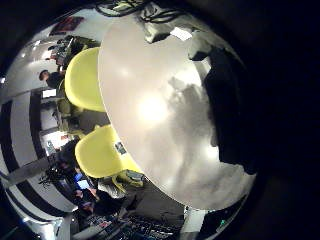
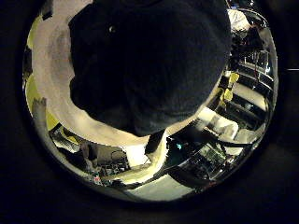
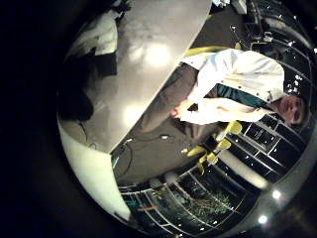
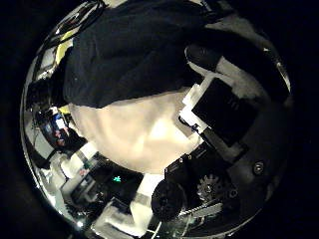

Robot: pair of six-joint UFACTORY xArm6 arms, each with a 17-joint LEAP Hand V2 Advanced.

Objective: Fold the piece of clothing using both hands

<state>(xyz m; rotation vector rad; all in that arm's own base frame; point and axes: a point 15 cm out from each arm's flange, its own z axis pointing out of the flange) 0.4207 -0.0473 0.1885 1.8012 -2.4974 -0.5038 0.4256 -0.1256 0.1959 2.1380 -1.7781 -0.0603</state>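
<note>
A dark piece of clothing (image 2: 149,61) lies bunched on the round table (image 2: 54,70) and fills much of the left thumb side palm view, so it is close under my left hand. None of the left hand shows. In the left little finger side view the clothing (image 1: 228,105) lies at the table's edge. My right hand (image 4: 224,105) hovers beside the clothing (image 4: 130,50); its fingers (image 4: 204,62) reach toward the cloth's edge, relaxed, with nothing held. The right little finger side view shows the clothing (image 3: 79,94) a little way off on the table (image 3: 149,59).
Two chairs (image 1: 85,80) (image 1: 100,152) stand against the table's rim (image 1: 128,165). Bare tabletop (image 4: 140,129) lies beside the garment under the right hand. Room clutter and shelving lie beyond the table's edge.
</note>
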